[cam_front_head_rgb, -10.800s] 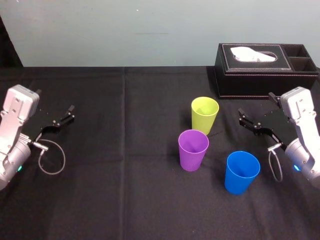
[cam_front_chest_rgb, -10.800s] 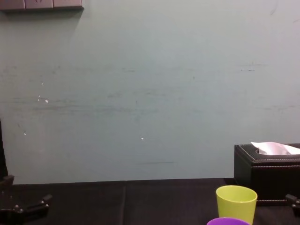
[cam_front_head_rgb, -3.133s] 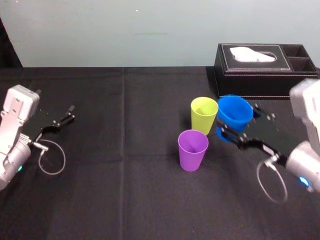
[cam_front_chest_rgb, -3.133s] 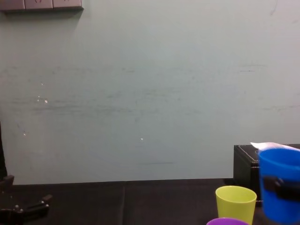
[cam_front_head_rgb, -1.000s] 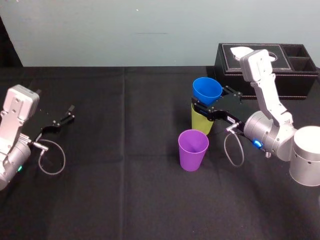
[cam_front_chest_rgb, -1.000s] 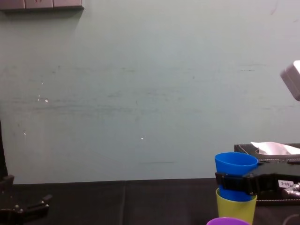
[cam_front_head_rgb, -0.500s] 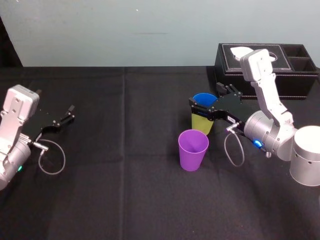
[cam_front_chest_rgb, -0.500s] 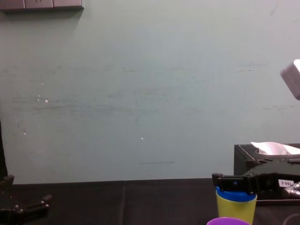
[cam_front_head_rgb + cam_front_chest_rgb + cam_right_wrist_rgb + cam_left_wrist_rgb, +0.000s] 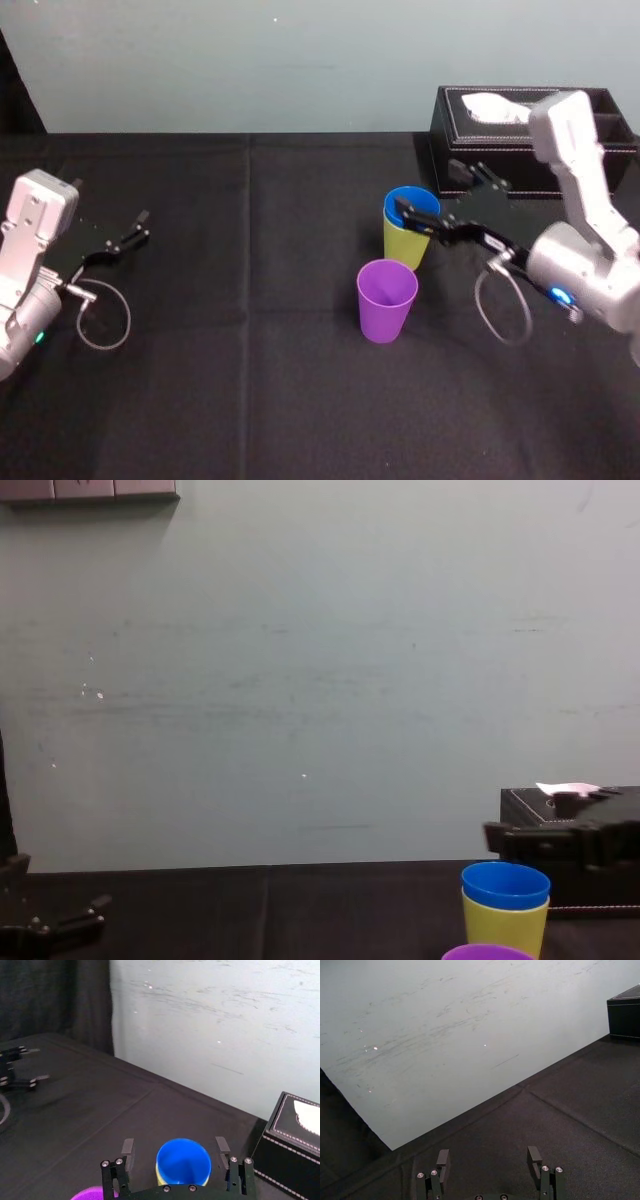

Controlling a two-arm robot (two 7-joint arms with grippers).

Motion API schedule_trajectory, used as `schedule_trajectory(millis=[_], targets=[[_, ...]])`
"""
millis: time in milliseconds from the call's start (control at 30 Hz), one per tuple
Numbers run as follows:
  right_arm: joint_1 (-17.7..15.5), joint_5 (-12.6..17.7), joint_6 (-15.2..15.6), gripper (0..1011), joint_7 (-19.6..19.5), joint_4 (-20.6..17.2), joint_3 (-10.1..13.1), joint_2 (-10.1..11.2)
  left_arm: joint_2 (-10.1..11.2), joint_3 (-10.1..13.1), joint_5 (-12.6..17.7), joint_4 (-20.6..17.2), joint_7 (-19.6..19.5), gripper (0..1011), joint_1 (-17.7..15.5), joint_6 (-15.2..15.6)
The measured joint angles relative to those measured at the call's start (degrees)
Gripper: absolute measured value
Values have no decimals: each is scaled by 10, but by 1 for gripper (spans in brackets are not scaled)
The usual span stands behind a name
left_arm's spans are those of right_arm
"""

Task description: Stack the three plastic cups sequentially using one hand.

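Noting cup positions on the black desk (image 9: 250,400): the blue cup (image 9: 411,203) sits nested inside the yellow-green cup (image 9: 404,251), right of centre, with only the blue rim band showing above the yellow-green rim. Both stand upright. The purple cup (image 9: 386,300) stands alone, upright, just near-left of that pair and not touching it.

Right tool (image 9: 425,184): released, fingers spread wide. It reaches in from the right at about rim level of the nested pair. In the right wrist view its fingers (image 9: 128,1147) flank the blue cup (image 9: 183,1161), one on each side, with a clear gap between each finger and the cup wall. It grasps nothing.

From the chest view, the blue cup (image 9: 505,884) tops the yellow-green cup (image 9: 503,926), the purple rim just showing below them.

Left tool (image 9: 125,240): parked at the far left of the desk, well apart from the cups, fingers (image 9: 442,1159) open, empty.

A black tissue box (image 9: 530,150) stands at the far right, behind the right arm.
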Motion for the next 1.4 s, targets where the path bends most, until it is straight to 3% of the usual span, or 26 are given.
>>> schedule_trajectory(millis=[100, 300, 533, 667, 833, 1133, 1400], targets=[[-27, 19, -11, 1000, 24, -24, 14, 29, 0, 0, 0, 0, 0, 1012, 0, 0], [-105, 50, -63, 1000, 71, -58, 46, 92, 0, 0, 0, 0, 0, 1011, 0, 0], [-183, 73, -128, 1000, 97, -62, 66, 127, 0, 0, 0, 0, 0, 1011, 0, 0], [-215, 78, -175, 1000, 109, -51, 62, 133, 0, 0, 0, 0, 0, 1011, 0, 0], [-223, 69, -201, 1000, 111, -40, 44, 134, 0, 0, 0, 0, 0, 1011, 0, 0], [-206, 47, -209, 1000, 87, -23, 9, 120, 0, 0, 0, 0, 0, 1012, 0, 0], [-183, 38, -189, 1000, 69, -11, -12, 101, 0, 0, 0, 0, 0, 1011, 0, 0]])
